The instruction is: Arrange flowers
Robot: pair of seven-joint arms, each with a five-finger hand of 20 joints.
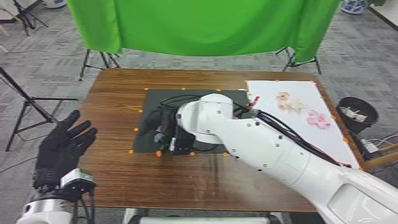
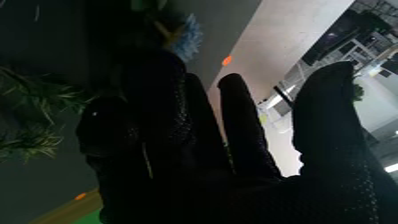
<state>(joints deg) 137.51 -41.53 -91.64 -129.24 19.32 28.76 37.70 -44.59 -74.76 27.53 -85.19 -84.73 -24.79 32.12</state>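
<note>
The right hand (image 1: 156, 125) is showing against the dark mat (image 1: 160, 95), near the middle of the head view — its fingers are stretching out long and loose, with the thumb sticking out wide. Past them, a blue flower (image 2: 187, 39) and green sprigs (image 2: 31, 145) are showing in the right wrist view. Pink flowers (image 1: 319, 120) are lying on the white sheet (image 1: 306, 90) at the frame's upper right. The left hand (image 1: 59, 149) is slightly open — fingers apart — at the left side.
</note>
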